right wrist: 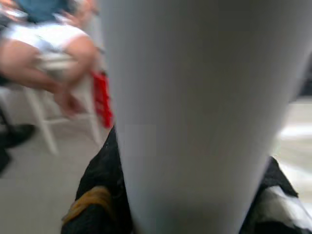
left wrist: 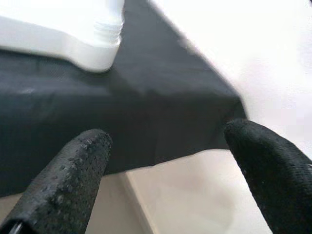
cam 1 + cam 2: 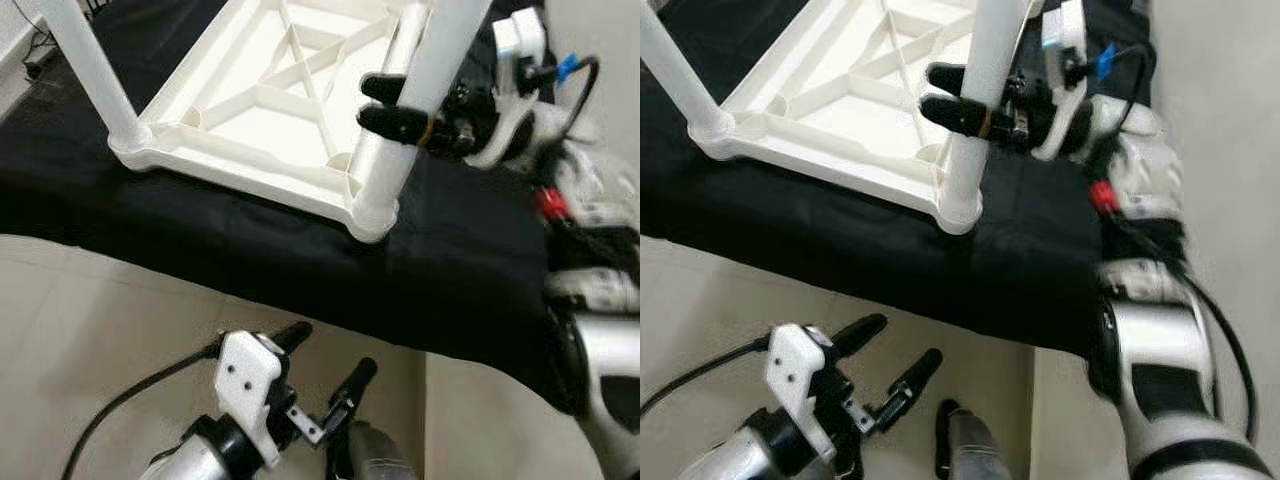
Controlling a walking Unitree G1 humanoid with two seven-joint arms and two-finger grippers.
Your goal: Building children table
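Observation:
A white plastic tabletop [image 3: 265,95] lies upside down on a black cloth [image 3: 300,250], its ribbed underside facing up. One white leg [image 3: 90,65] stands in its near left corner. Another white leg [image 3: 405,110] stands in the near right corner socket [image 3: 372,215], and my right gripper [image 3: 385,103] is shut around it from the right, partway up. In the right wrist view this leg [image 1: 195,112] is right against the camera. My left gripper [image 3: 325,360] hangs open low in front of the cloth's edge, holding nothing; its fingers [image 2: 63,180] point at the cloth's corner.
The black cloth covers a low surface whose front edge [image 3: 200,275] runs across my view, with pale tiled floor [image 3: 90,330] below it. In the right wrist view a person [image 1: 53,44] sits on a white chair, with something red [image 1: 102,97] beside them.

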